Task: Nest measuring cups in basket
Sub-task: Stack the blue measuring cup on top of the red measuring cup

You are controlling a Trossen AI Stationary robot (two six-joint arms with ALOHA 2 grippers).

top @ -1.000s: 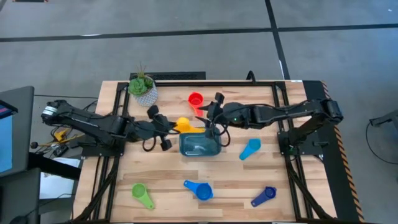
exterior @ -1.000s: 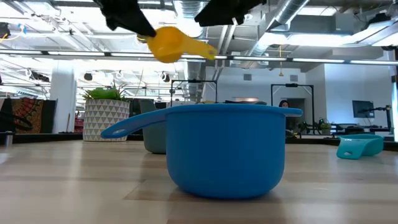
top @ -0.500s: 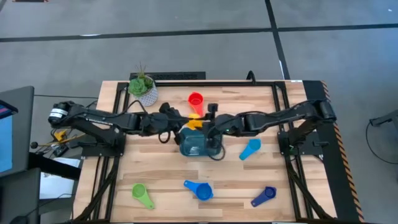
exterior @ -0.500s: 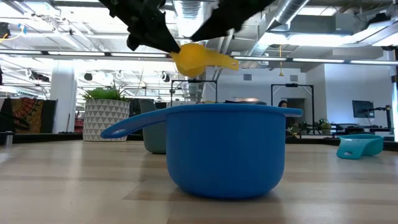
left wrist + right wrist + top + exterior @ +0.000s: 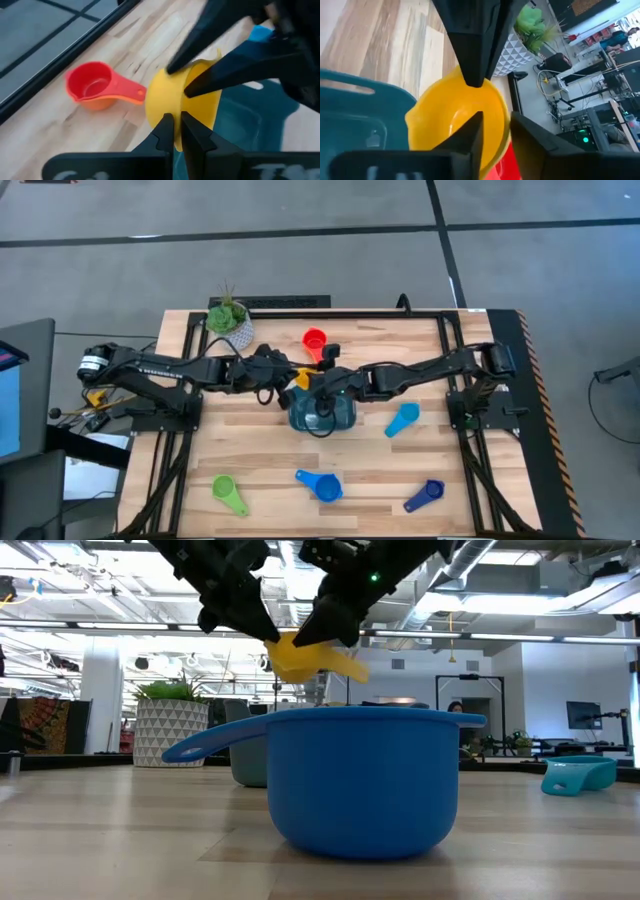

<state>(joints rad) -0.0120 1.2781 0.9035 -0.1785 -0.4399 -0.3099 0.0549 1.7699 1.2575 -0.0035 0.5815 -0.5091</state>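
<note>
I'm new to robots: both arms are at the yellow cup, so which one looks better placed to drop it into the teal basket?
Probably right. The right gripper reaches over the basket and is closing on the yellow cup; the left gripper, already clamped on it, is beside the basket.

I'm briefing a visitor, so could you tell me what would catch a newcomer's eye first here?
Mid-table, both arms meet at the yellow cup, held in the air over the far rim of the teal basket; the left gripper pinches its rim and the right gripper is closing on it. The other cups lie scattered on the table, the red cup just beyond.
</note>
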